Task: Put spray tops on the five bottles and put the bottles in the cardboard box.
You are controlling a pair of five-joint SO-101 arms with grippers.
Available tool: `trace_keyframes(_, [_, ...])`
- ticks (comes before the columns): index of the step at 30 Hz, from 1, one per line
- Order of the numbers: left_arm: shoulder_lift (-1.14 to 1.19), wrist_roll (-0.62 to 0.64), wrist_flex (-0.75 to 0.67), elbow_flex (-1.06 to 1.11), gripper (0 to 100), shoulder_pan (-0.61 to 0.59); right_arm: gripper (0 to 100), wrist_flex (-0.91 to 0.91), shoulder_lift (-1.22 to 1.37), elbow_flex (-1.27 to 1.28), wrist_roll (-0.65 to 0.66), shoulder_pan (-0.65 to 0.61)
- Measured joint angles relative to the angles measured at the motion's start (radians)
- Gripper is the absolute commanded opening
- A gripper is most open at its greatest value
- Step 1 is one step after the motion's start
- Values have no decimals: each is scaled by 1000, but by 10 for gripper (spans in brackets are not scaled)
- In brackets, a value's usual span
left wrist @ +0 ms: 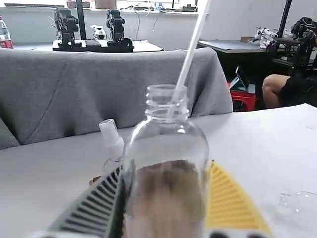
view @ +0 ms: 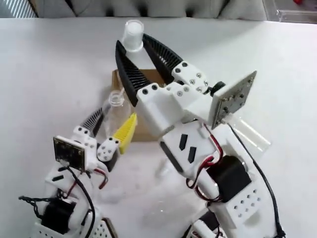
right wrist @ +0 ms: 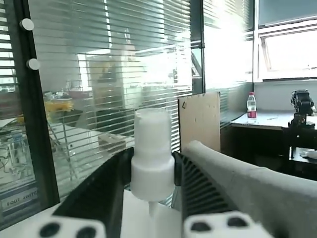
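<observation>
Spray top point(right wrist: 152, 158) sits clenched in our right jaws, its tube inside the bottle point(left wrist: 166, 163) neck. We grasp that bottle in our left jaws

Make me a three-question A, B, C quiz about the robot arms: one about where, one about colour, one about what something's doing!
1. The tube of the spray top goes: A into a cup; B into the neck of the held bottle; C into a bowl.
2. One finger of the left end effector is: A red; B blue; C yellow.
3. The right end effector is: A shut on the spray top; B open, empty; C holding a spoon.
Answers: B, the tube enters the neck; C, yellow beside the bottle; A, it pinches the top.
</observation>
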Motion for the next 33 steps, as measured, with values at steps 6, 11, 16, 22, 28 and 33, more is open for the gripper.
trace_keyframes(6, [0,0,0,0,20,-3,19,0,-9,91,0,-87])
trace_keyframes(11, [0,0,0,0,20,-2,87,3,-71,175,3,-144])
trace_keyframes(16, [0,0,0,0,20,-3,194,114,-107,193,8,-158])
trace_keyframes(22, [0,0,0,0,20,-2,190,215,-172,189,8,-173])
trace_keyframes(28, [0,0,0,0,20,-2,126,393,-218,28,6,-203])
trace_keyframes(33, [0,0,0,0,20,-2,49,500,-238,-15,6,-206])
